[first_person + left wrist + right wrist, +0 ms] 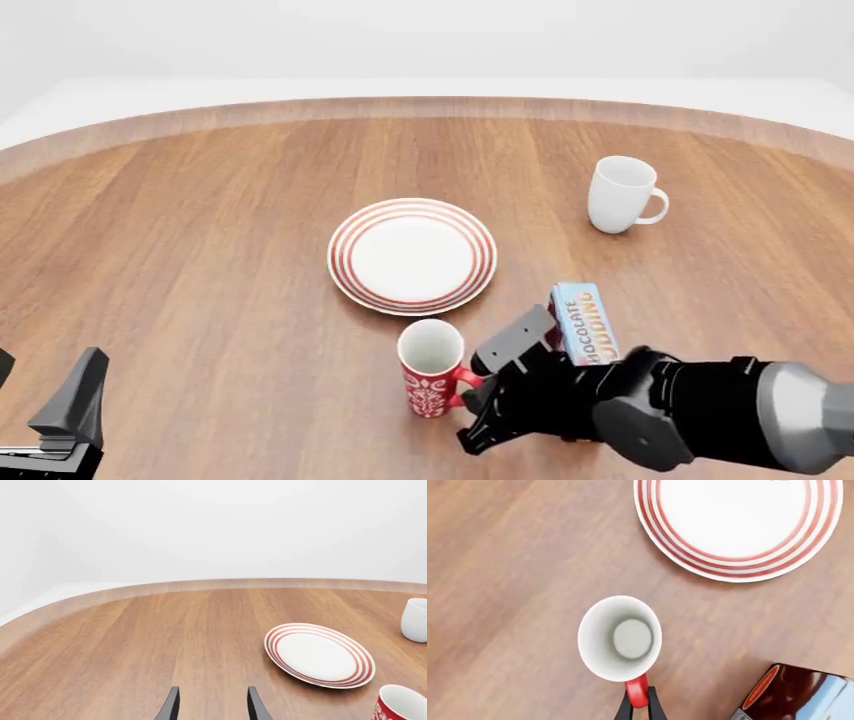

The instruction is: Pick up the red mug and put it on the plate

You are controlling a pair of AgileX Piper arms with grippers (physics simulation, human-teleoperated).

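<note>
The red mug stands upright on the wooden table just in front of the plate, with its handle pointing right. My right gripper is at that handle; in the right wrist view its two thin fingers are shut on the red loop handle of the mug, with the plate beyond. My left gripper is at the near left corner, open and empty. The left wrist view also shows the plate and the mug's rim.
A plain white mug stands at the back right and also shows in the left wrist view. A chocolate pudding box lies right of the red mug, close above my right arm, and also shows in the right wrist view.
</note>
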